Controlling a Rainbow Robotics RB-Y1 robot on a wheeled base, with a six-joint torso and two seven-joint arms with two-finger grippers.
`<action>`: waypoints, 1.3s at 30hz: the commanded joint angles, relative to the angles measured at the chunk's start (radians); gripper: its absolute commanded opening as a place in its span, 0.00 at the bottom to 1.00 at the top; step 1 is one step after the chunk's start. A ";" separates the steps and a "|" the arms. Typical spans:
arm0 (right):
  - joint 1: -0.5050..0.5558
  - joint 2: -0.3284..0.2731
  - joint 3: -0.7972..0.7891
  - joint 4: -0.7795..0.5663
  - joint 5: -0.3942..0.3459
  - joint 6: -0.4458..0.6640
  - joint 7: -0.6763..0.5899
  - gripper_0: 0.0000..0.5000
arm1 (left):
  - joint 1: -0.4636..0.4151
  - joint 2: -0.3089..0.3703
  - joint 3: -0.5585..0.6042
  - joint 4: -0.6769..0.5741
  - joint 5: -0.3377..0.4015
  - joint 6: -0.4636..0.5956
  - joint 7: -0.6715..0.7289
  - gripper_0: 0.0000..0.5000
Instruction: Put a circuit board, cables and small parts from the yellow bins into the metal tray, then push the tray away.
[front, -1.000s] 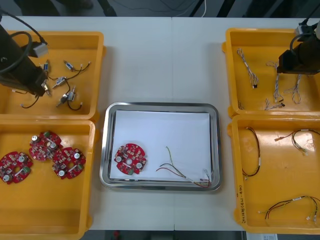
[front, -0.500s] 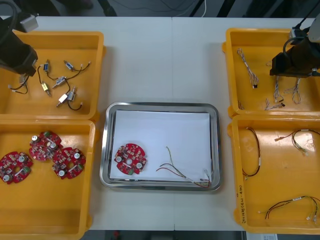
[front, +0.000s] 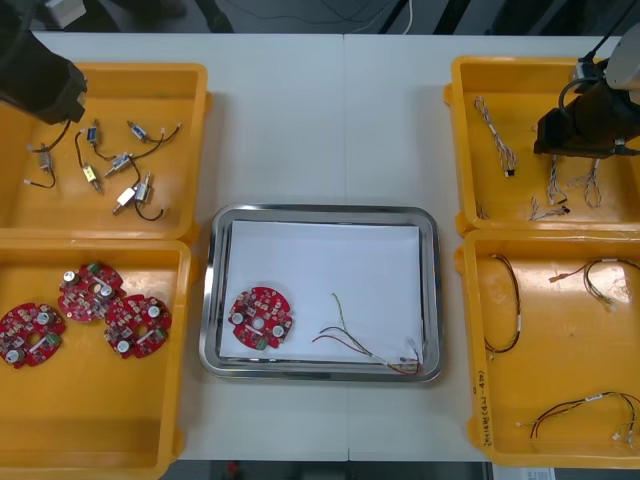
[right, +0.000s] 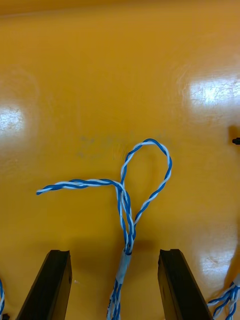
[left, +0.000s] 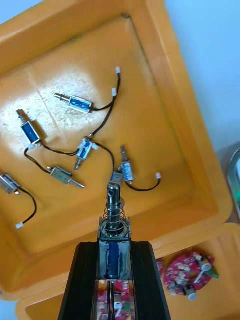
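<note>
My left gripper (left: 114, 246) is shut on a small metal part (left: 114, 210) and holds it well above the back left yellow bin (left: 165, 115), where several small metal parts (left: 82, 150) lie; that gripper (front: 62, 92) sits over the bin's back left corner. My right gripper (right: 115, 265) is open low in the back right bin (front: 470, 130), its fingers (right: 52, 280) on either side of a twisted blue and white cable (right: 127, 215). The metal tray (front: 320, 213) holds a red circuit board (front: 261, 318) and a red and yellow cable (front: 365, 345).
The front left bin (front: 100, 420) has three circuit boards (front: 92, 292). Black cables (front: 505, 320) lie in the front right bin (front: 560, 370). More blue and white cables (front: 495, 130) lie beside my right gripper (front: 572, 140).
My left gripper has risen out of the back left bin toward its back corner with a small metal part. My right arm has shifted slightly left over the cables.
</note>
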 joint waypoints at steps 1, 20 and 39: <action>-0.020 0.005 -0.023 -0.013 0.019 -0.024 -0.025 1.00 | 0.006 0.012 0.025 -0.077 0.056 0.008 0.246 0.00; 0.026 0.005 -0.022 -0.013 0.019 -0.039 -0.040 1.00 | -0.102 -0.165 -0.279 -0.129 0.090 0.008 0.573 0.00; 0.053 0.010 -0.028 -0.014 -0.006 -0.053 -0.049 0.57 | -0.107 -0.251 -0.541 -0.117 0.058 -0.130 0.683 0.00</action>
